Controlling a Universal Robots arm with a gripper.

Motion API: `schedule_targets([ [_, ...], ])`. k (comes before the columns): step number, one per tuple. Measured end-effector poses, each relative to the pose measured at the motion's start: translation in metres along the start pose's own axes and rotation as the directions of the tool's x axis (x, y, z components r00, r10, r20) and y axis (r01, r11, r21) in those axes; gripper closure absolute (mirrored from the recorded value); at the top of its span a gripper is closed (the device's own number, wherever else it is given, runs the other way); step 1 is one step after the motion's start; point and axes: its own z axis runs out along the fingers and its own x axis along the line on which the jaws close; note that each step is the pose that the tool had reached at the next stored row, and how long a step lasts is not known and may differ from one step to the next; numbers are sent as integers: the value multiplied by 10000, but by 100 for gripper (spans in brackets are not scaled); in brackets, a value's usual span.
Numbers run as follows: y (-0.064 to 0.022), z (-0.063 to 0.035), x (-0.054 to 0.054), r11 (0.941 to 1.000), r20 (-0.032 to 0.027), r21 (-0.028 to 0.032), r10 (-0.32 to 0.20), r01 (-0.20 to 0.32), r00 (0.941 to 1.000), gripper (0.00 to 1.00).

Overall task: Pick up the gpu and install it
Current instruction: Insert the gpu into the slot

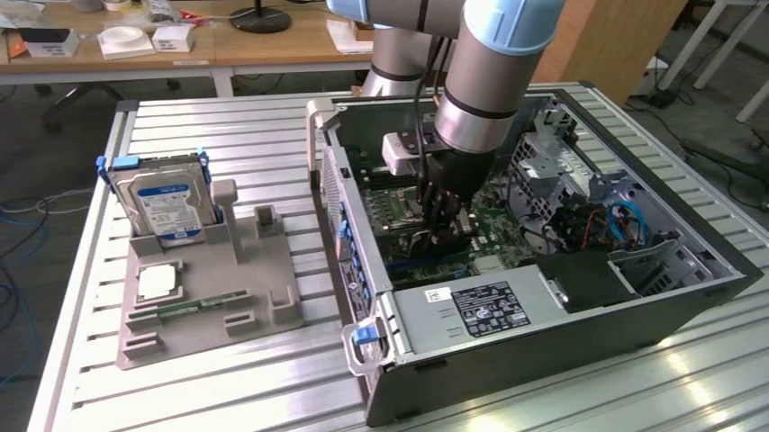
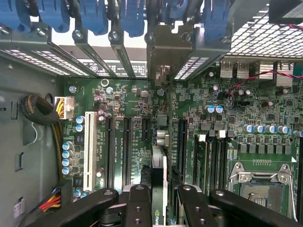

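I'm at the install step: my gripper (image 2: 159, 201) is down inside the open computer case (image 1: 673, 306), fingers (image 2: 191, 203) pinching the gpu (image 2: 159, 163), a thin dark card seen edge-on, poised over the green motherboard (image 2: 265, 109) and its long black expansion slots (image 2: 127, 142). I judge seating needs the card's edge lined squarely over one slot.

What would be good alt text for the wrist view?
Black fingers hold the gpu edge-on above a green motherboard inside a computer case, its bracket end toward the rear slot covers with blue latches.
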Motion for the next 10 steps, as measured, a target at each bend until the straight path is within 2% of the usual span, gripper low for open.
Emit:
schedule_targets([
  [10,0,2,-1,9999,8,0,171,-171,9999,74],
])
